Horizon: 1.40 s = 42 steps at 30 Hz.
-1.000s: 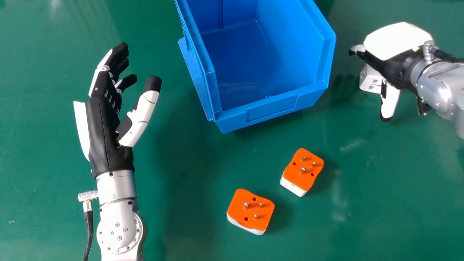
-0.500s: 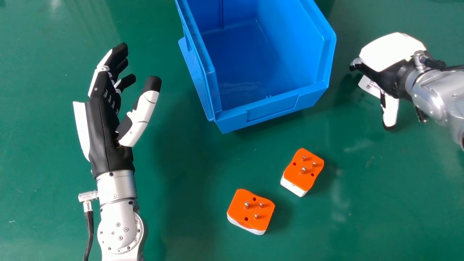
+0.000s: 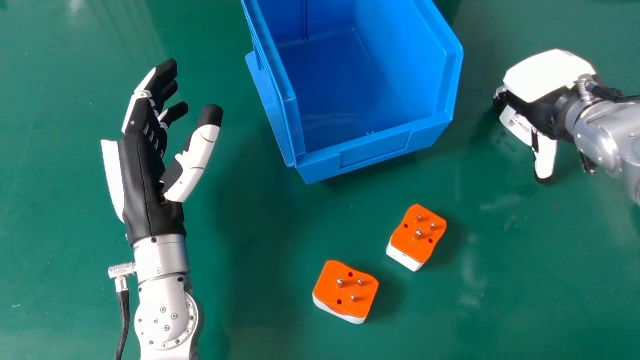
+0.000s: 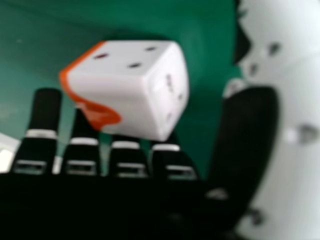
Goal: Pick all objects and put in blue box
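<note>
At two o'clock in the head view, our right robot hand (image 3: 547, 75) is placed over the first adapter (image 4: 120, 75), fingers loosely bent along one side and thumb standing clear; nothing is pinched. We judge the step to be securing this adapter. Bring the thumb in opposite the fingers, close evenly on the flat faces, and confirm the hold before lifting; one-sided pressure could roll the block. Then clear the rim of the blue box (image 3: 375, 150), toward nine o'clock from the hand, and release low inside.

The adapter is a white, round-edged block with dark slots and a wavy orange band, probably hard, slick plastic. At four o'clock lies the second adapter (image 3: 407, 240); just before six, the third adapter (image 3: 330, 287). Both present orange faces and metal pins upward from the smooth green counter (image 3: 550, 280). Our left robot hand (image 3: 145, 185) rests spread at nine o'clock.
</note>
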Each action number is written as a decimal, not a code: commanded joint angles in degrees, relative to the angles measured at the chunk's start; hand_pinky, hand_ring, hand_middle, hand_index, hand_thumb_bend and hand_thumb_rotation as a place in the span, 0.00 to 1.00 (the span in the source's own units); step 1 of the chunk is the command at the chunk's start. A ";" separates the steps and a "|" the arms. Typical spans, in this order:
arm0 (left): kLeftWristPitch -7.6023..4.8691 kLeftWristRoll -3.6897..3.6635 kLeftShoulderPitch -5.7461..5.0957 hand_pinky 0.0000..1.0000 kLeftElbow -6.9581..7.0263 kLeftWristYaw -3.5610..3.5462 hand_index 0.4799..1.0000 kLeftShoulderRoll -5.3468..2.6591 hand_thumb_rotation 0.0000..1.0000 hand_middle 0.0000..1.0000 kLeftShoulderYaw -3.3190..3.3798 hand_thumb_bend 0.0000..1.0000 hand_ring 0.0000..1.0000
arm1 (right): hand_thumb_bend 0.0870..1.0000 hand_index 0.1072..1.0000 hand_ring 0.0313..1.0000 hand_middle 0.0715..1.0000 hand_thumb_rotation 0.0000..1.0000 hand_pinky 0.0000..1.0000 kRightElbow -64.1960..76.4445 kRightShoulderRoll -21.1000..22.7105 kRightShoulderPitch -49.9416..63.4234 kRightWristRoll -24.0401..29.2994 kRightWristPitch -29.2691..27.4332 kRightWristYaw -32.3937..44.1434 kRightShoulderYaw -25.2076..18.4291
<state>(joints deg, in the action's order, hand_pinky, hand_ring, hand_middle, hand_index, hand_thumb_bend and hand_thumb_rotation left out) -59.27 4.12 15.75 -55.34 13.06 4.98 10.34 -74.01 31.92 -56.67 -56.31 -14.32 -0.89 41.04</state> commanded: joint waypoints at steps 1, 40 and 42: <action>-0.84 0.32 0.62 0.78 0.39 0.51 0.61 -0.07 0.50 0.86 -0.11 0.75 0.86 | 0.74 0.77 0.78 0.80 0.04 0.66 -0.22 0.76 -2.13 0.99 -0.27 -0.88 -0.52; -1.13 -0.44 0.20 0.78 0.30 -0.39 0.60 -0.36 0.49 0.86 -0.17 0.74 0.86 | 0.50 0.56 0.52 0.60 0.00 0.40 0.34 2.19 -1.76 -0.16 -0.30 -10.66 -0.06; -1.14 -0.19 0.14 0.78 0.32 -0.23 0.60 -0.26 0.49 0.86 -0.19 0.74 0.86 | 0.50 0.56 0.52 0.60 0.00 0.40 0.18 1.34 -2.09 -0.31 2.82 -7.11 0.26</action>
<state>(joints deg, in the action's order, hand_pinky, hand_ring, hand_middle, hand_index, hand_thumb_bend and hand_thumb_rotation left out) -59.31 3.88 15.91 -55.45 12.81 4.94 10.34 -73.81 33.20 -56.65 -57.41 -13.93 -10.09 41.85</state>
